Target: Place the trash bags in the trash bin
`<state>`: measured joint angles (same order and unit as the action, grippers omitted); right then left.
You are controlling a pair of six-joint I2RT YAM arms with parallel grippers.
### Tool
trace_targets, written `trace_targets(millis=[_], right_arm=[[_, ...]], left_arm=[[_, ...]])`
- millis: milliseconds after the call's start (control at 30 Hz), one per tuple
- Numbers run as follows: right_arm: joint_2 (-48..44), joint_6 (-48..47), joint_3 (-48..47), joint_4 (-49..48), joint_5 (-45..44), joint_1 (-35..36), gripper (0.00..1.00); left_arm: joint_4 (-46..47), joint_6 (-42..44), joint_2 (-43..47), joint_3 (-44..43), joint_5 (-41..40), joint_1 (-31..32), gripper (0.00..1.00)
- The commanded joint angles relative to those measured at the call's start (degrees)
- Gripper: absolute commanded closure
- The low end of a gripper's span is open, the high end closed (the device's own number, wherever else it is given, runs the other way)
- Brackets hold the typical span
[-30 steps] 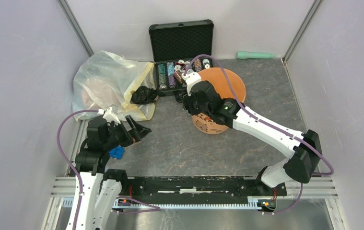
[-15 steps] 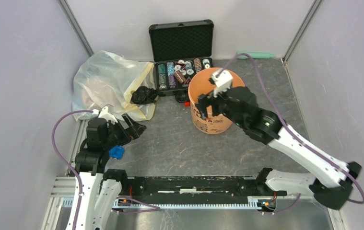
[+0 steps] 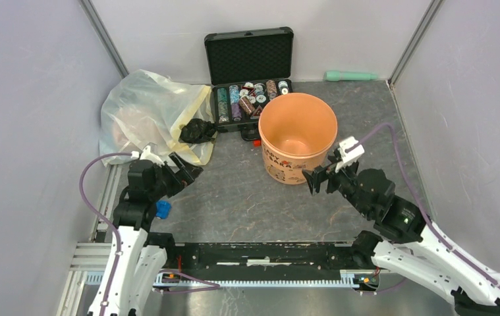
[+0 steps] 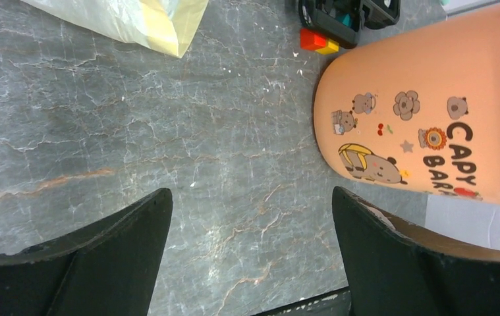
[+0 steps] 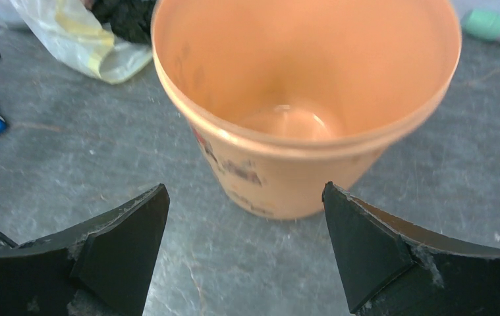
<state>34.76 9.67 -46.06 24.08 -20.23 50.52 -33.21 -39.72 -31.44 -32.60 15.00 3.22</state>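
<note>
Bin (image 3: 298,137) stood upright right of centre on the table (image 3: 234,197), long axis vertical, mouth facing up. Printed cartoon labels ringed the lower wall on its near side. The right wrist view looked straight into the mouth, down to the glossy inner floor.

Bag (image 3: 197,131) lay as a small black crumpled clump on the table, left of the bin and well apart from it. It sat against the near-right hem of the pale bag (image 3: 141,112), just beside the near-left corner of the case (image 3: 250,72). No clear long axis; it was bunched roughly round.

Left gripper (image 3: 188,168) hung low at the near left, jaws wide apart, nothing between them. It pointed right, across bare table toward the bin's base, with the clump farther off to its far side.

Right gripper (image 3: 319,172) hung near and right of the bin, jaws spread wide, gripping nothing, aimed at the bin's near wall but not touching it.

Case open at the far side, lid up, chips in rows. Green cylinder (image 3: 351,76) lay at the far right edge. Small blue item (image 3: 162,209) sat by the left arm.
</note>
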Motion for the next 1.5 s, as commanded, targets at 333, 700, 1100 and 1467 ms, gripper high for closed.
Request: trace_targets(millis=[333, 700, 1100, 1467], right_arm=[[-7.72, 13.95, 28.62, -23.4, -2.06, 0.11, 0.02], [5.44, 15.22, 35.18, -47.03, -13.28, 0.1, 0.02], [15.9, 13.32, 31.52, -53.22, -16.18, -8.05, 0.02], [16.23, 7.8, 28.14, -47.6, -5.84, -16.78, 0.02]], left_arm=[[15.24, -7.12, -6.25, 2.28, -1.63, -0.28, 0.03], [20.94, -7.47, -12.46, 2.8, -4.88, -0.25, 0.03], [35.44, -10.66, -25.48, 2.92, -12.42, 1.15, 0.16], [37.82, 1.58, -42.93, -8.58, -28.7, 8.81, 0.21]])
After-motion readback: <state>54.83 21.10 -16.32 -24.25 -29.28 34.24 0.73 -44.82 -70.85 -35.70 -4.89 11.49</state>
